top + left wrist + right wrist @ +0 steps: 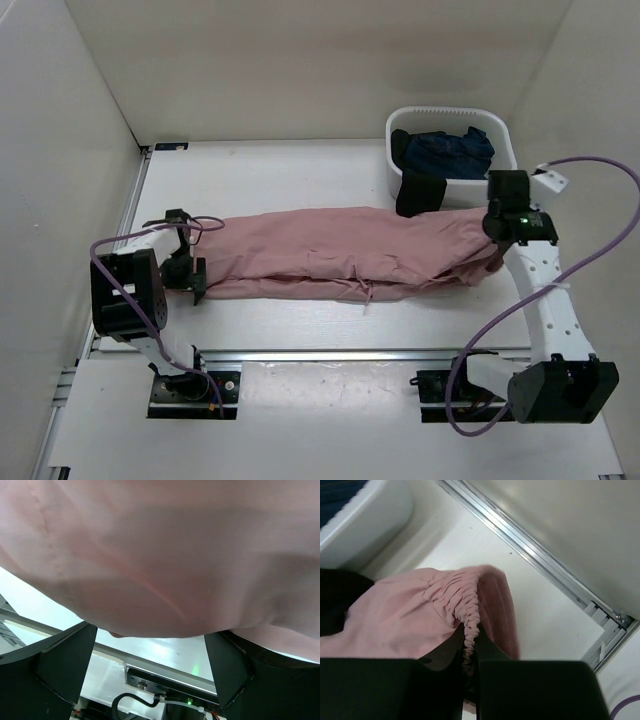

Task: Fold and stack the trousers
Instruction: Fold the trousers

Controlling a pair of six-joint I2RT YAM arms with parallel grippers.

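From above: one pair of trousers (350, 255), one white basket (398, 182), one dark navy garment (455, 152) inside it. Trousers lying on the worktop (300, 170) at centre, long axis running 9 o'clock to 3 o'clock, gathered waist end at 3 o'clock, leg end at 9 o'clock. Basket at 1 o'clock, just beyond the waist end. Left end effector (186, 248) at the leg end, jaws spread wide. Right end effector (495, 250) holding the waist end up above the worktop.

From the left wrist: pink trousers (160, 555) filling the upper frame, sagging between two black fingers (65, 665) set far apart at 7 and 5 o'clock. Jaws wide, not closed on the cloth.

From the right wrist: right end effector (470, 645) at 6 o'clock, clamped tight on the ruched elastic waist of the trousers (410, 615), remaining cloth spreading toward 9 o'clock. Basket (365, 515) corner at 11 o'clock. One aluminium rail (535, 555) slanting from 12 toward 4 o'clock.
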